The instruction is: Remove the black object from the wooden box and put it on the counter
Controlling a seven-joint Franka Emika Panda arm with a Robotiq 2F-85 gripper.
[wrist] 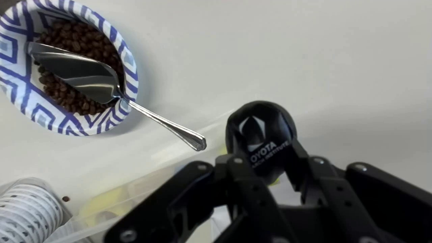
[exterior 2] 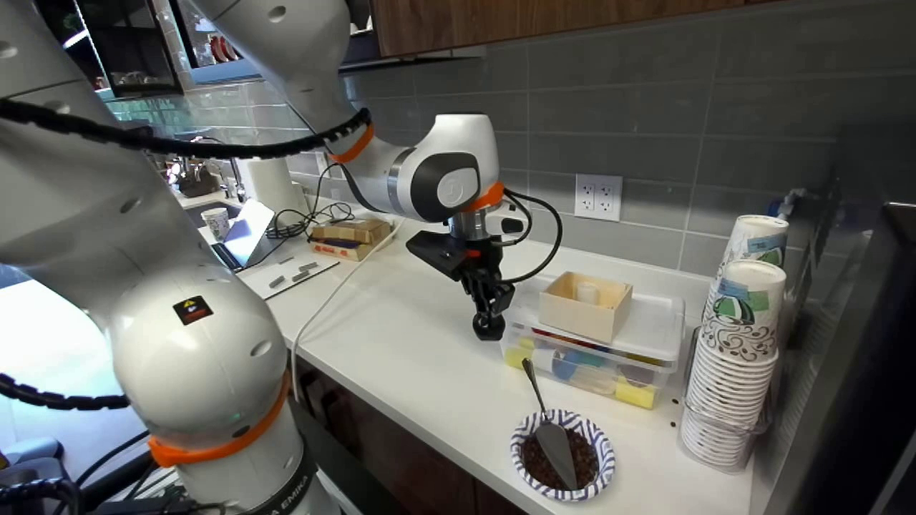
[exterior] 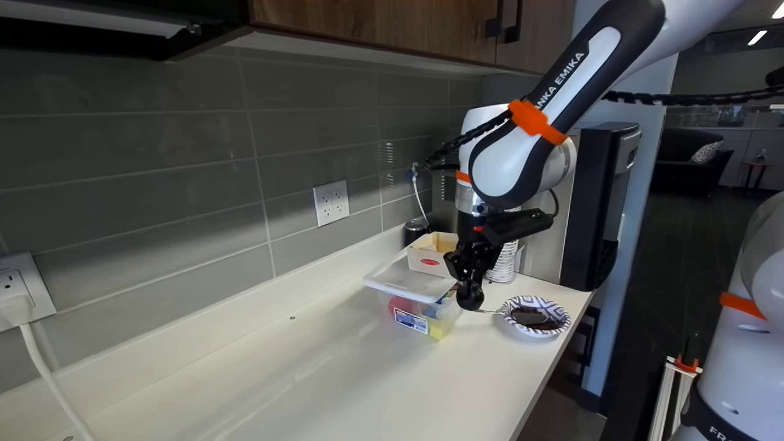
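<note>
The Robotiq gripper [exterior 2: 490, 312] is closed on the black Toyota Research Institute ball [wrist: 261, 130], which hangs directly beneath it, out of the wooden box [exterior 2: 572, 318] and just off one corner of the lidded plastic tub [exterior: 411, 320]. The ball looks round, with no clear long axis, so I judge the coming move mostly straight down onto the counter [exterior: 343, 392], between its front and back edges, keeping off the steel cake server [wrist: 91, 76] whose handle points roughly its way from the paper bowl [wrist: 129, 67] by the front edge.
</note>
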